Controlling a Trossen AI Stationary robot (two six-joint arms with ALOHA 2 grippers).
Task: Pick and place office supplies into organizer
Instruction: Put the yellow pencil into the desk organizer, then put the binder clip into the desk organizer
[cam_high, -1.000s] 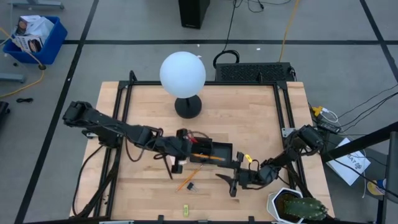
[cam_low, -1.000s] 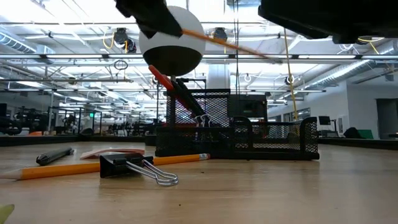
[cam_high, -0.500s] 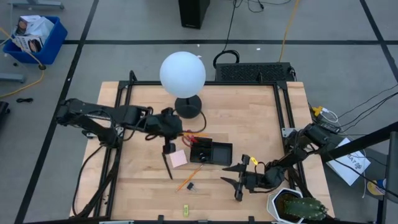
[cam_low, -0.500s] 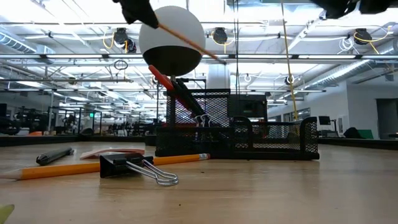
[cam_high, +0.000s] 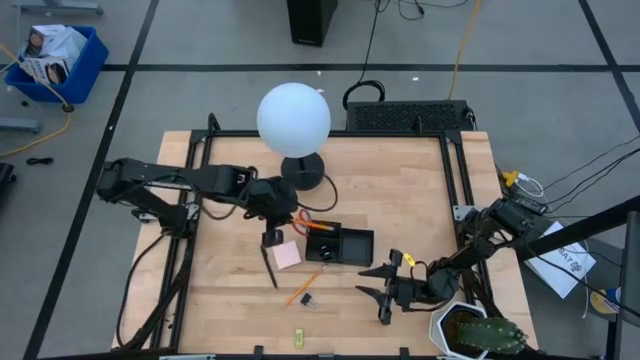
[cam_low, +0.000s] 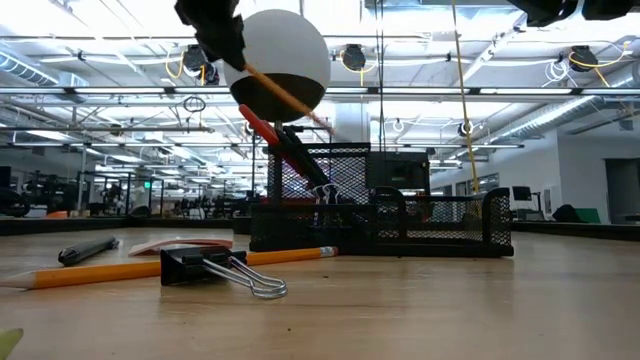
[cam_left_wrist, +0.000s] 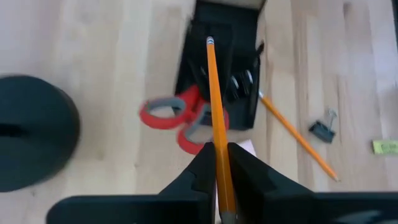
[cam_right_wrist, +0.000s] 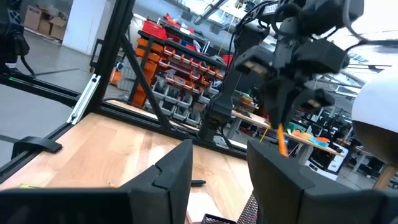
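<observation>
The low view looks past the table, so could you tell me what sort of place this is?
Probably a large workshop or lab hall: ceiling trusses with strip lights, storage shelves of red bins, and taped lines on the floor.

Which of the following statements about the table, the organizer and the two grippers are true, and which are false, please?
1. The left gripper is shut on an orange pencil. True.
2. The red-handled scissors lie flat on the table, well away from the organizer. False: they lean at the organizer's side, handles sticking out.
3. A second orange pencil lies on the table beside a black binder clip. True.
4. The right gripper is shut on the pink sticky-note pad. False: it is open and holds nothing, off near the table's right front, and the pad lies on the table.
5. The white globe lamp stands inside the organizer. False: it stands on its own black base behind it.
</observation>
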